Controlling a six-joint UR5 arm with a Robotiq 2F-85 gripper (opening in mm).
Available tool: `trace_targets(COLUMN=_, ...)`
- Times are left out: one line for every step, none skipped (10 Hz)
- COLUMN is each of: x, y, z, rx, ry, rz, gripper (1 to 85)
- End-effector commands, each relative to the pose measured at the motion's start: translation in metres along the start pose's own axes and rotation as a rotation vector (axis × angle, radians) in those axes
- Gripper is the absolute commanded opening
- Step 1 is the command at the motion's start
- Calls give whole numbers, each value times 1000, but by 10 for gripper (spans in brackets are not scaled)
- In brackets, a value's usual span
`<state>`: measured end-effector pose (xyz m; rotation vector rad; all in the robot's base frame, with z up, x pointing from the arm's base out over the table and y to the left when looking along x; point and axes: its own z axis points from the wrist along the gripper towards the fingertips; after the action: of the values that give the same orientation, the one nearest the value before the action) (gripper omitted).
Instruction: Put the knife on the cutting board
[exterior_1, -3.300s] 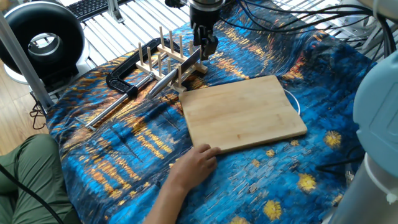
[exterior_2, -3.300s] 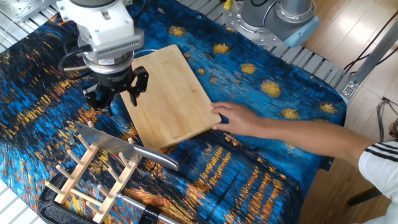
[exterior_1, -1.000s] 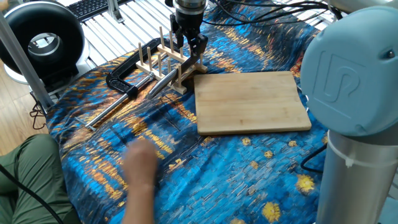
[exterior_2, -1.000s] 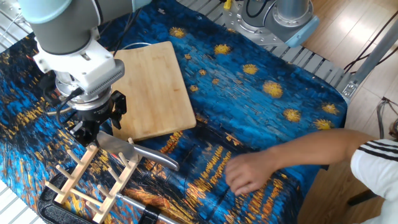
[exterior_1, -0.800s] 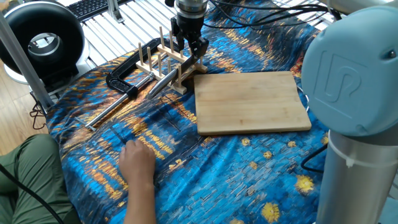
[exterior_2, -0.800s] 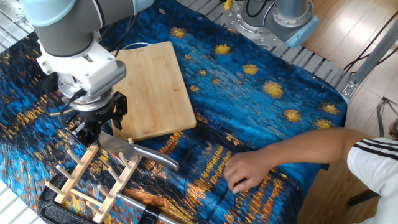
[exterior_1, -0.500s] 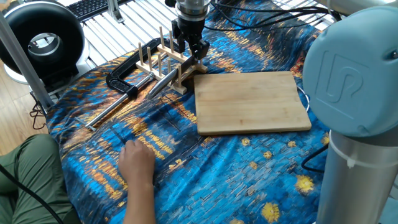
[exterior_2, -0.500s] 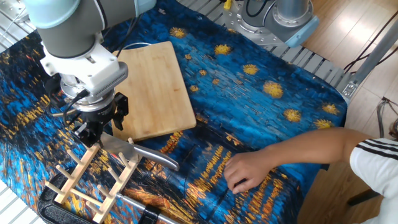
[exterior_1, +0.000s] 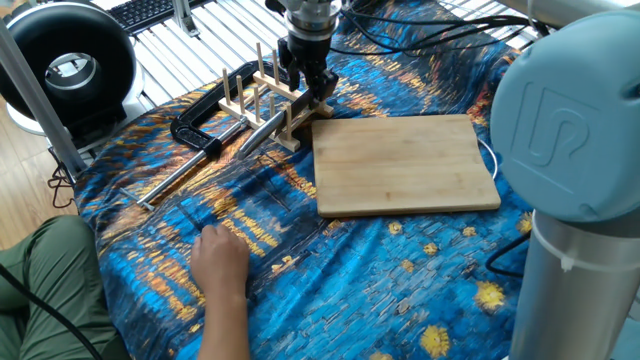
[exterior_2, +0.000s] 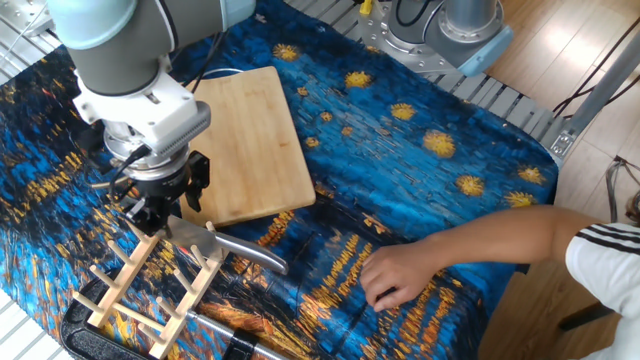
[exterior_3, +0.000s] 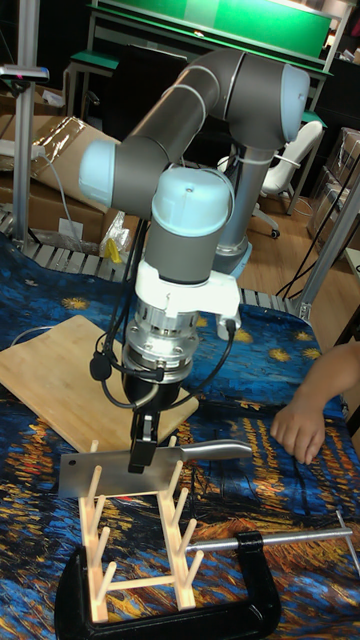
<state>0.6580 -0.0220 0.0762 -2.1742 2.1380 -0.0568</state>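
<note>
The knife (exterior_2: 183, 234) is a steel cleaver standing on edge in the wooden peg rack (exterior_2: 148, 282), with its rounded handle (exterior_3: 214, 452) sticking out to the side. In the tall fixed view the blade (exterior_3: 92, 472) is side-on between the dowels. My gripper (exterior_2: 164, 207) hangs right over the blade near the handle, open, with one finger (exterior_3: 141, 446) in front of the blade. The cutting board (exterior_1: 405, 165) lies flat on the blue cloth beside the rack, with nothing on it.
A black clamp (exterior_1: 205, 120) with a long metal rod (exterior_1: 185, 172) lies right against the rack. A person's hand (exterior_2: 395, 276) rests on the cloth on the handle side. A white cable (exterior_1: 484, 152) runs by the board's edge.
The person shifted the board next to the rack and drew the hand back. My gripper moved a little sideways over the knife and has sunk lower onto the blade.
</note>
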Motion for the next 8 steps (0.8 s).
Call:
trace_targets(x=-3, y=2, z=7, rx=16, ry=-17, rz=10, gripper=537)
trace_targets(x=-2, y=1, z=7, rx=20, ry=-17, rz=12, gripper=523)
trace_targets(x=-2, y=0, z=8, rx=25, ry=-17, rz=18, gripper=493)
trace_targets(x=1, y=0, z=9, rx=28, ry=-9, rz=30, gripper=450)
trace_targets(x=2, y=0, z=9, rx=29, ry=-3, rz=37, gripper=403)
trace_targets(x=2, y=0, z=9, rx=29, ry=-3, rz=34, gripper=373)
trace_targets(x=1, y=0, z=9, rx=29, ry=-8, rz=36, gripper=343)
trace_targets(x=1, y=-2, z=9, rx=34, ry=-9, rz=34, gripper=273)
